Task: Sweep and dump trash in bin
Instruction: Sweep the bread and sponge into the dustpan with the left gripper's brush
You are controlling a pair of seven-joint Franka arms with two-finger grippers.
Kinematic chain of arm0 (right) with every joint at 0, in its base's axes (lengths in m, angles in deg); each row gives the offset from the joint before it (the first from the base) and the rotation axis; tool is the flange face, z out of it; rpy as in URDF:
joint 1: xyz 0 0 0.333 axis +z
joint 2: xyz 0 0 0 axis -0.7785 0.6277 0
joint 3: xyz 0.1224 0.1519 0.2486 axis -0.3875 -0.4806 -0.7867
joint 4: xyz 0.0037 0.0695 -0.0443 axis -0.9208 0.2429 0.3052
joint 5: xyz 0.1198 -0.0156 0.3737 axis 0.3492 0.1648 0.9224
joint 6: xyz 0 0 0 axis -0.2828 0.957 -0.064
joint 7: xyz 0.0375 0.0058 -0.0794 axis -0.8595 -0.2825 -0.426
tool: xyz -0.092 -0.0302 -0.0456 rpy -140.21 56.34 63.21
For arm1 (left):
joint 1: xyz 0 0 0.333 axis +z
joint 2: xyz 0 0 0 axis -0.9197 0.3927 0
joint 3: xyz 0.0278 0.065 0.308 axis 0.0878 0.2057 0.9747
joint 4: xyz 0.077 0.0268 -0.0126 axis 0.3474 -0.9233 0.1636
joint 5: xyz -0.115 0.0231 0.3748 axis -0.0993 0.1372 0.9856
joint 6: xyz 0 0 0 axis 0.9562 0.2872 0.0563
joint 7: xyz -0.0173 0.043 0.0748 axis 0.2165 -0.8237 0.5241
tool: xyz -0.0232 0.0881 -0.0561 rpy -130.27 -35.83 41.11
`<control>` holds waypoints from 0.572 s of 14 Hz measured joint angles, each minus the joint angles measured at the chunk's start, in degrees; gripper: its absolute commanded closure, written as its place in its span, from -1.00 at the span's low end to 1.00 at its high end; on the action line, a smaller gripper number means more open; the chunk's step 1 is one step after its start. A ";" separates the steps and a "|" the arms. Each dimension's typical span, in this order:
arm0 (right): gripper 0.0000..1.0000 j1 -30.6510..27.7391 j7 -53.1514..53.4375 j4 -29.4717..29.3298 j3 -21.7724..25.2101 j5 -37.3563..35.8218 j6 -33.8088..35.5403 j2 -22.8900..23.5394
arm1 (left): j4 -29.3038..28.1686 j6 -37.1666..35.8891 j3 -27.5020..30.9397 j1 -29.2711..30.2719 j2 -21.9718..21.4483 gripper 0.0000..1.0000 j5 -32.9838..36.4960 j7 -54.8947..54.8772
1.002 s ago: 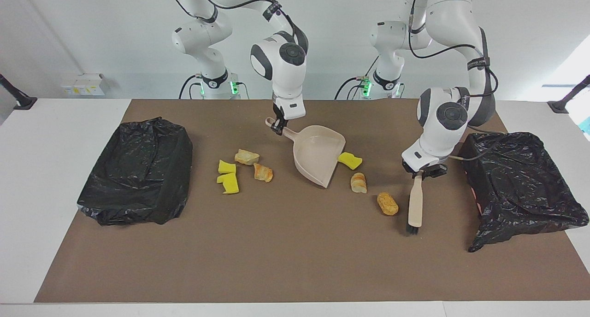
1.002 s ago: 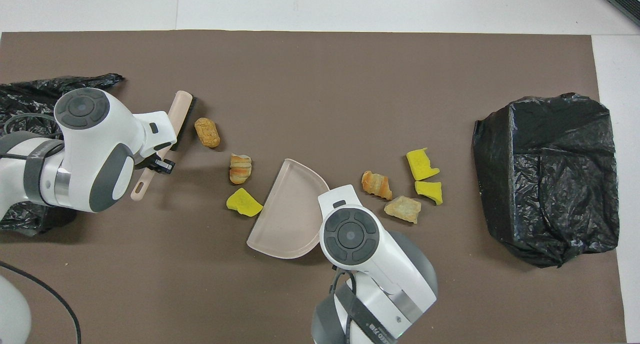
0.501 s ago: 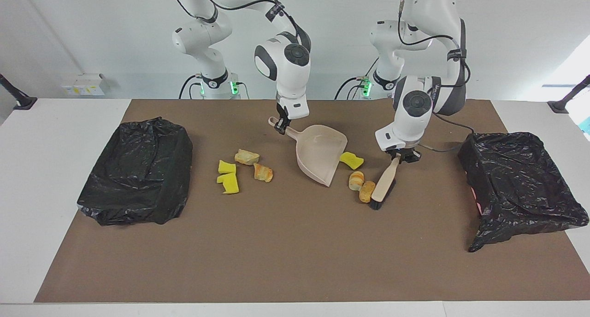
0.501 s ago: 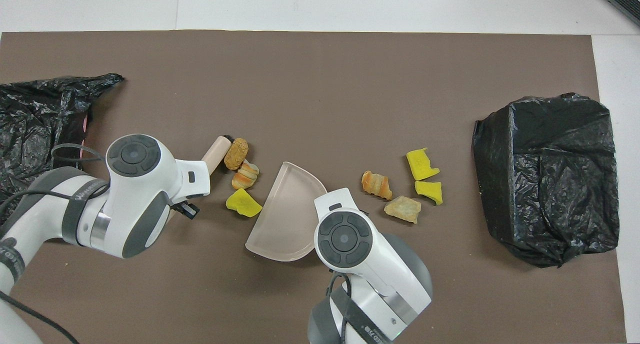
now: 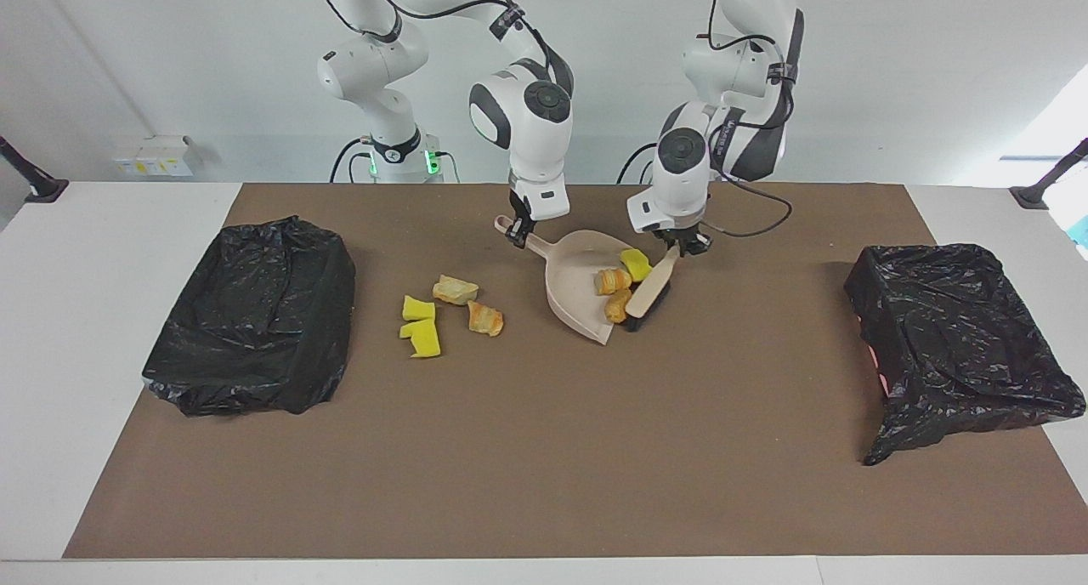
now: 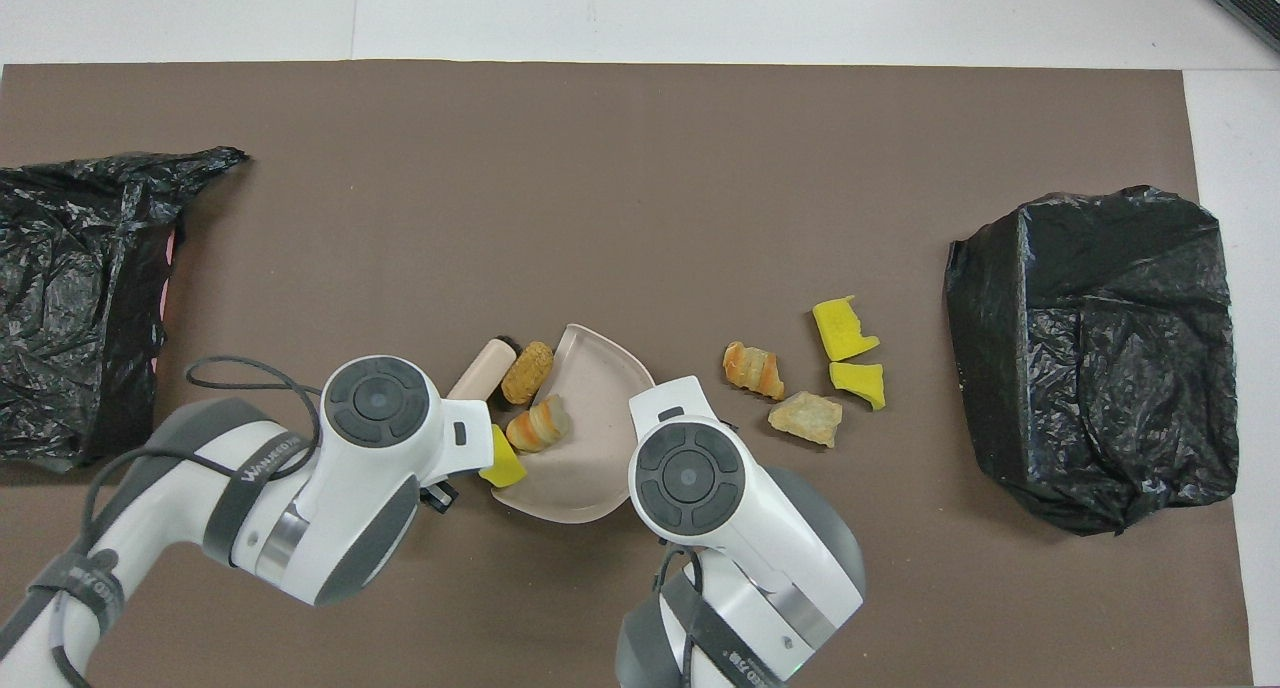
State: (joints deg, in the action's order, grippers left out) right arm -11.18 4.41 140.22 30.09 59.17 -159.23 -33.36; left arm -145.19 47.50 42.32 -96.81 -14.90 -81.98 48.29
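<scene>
My right gripper (image 5: 517, 235) is shut on the handle of the beige dustpan (image 5: 586, 292), whose mouth faces the left arm's end of the table. My left gripper (image 5: 680, 247) is shut on the handle of the beige brush (image 5: 650, 286), and the bristles rest at the pan's lip. Three bits of trash lie between brush and pan: a yellow sponge chunk (image 5: 635, 263) and a striped bread lump (image 5: 612, 280) inside the pan, and an orange-brown lump (image 5: 617, 306) at the lip. Several more trash bits (image 5: 455, 290) lie on the mat beside the pan, toward the right arm's end.
A bin lined with a black bag (image 5: 960, 338) sits at the left arm's end of the brown mat (image 5: 544, 466). Another black-bagged bin (image 5: 251, 313) sits at the right arm's end. In the overhead view both wrists hide the gripped handles.
My left arm swept the brush from near its bin across to the dustpan, pushing three bits along, two into it. The right gripper and dustpan barely moved.
</scene>
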 measured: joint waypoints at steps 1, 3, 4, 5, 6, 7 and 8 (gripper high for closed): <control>1.00 0.00 0.00 0.00 0.01 0.00 0.00 0.00 | -0.18 -1.32 -0.06 -2.72 -0.43 1.00 -0.99 3.02; 1.00 0.00 0.05 0.00 0.03 0.00 0.00 0.01 | -0.20 -3.32 -0.14 -5.75 -1.15 1.00 -1.21 7.41; 1.00 0.00 0.05 0.00 0.03 0.00 0.00 0.01 | -0.19 -3.44 0.03 -5.56 -1.31 1.00 -1.29 8.04; 1.00 0.00 0.06 0.00 0.03 0.00 0.00 0.01 | -0.15 -3.38 0.47 -4.54 -1.30 1.00 -1.36 8.25; 1.00 0.00 0.06 0.00 0.03 0.00 0.00 0.01 | -0.08 -3.25 0.78 -2.70 -1.23 1.00 -1.41 8.26; 1.00 0.00 0.06 0.00 0.03 0.00 0.00 0.01 | -0.01 -3.06 1.04 -0.44 -1.04 1.00 -1.44 8.32; 1.00 0.00 0.06 0.00 0.03 0.00 0.00 0.01 | 0.02 -2.83 1.27 1.93 -0.77 1.00 -1.45 8.55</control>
State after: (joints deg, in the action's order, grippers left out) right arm -11.18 4.47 140.22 30.12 59.17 -159.23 -33.34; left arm -145.17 44.67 43.59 -94.88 -15.66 -83.44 56.84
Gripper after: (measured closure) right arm 0.687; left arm 0.744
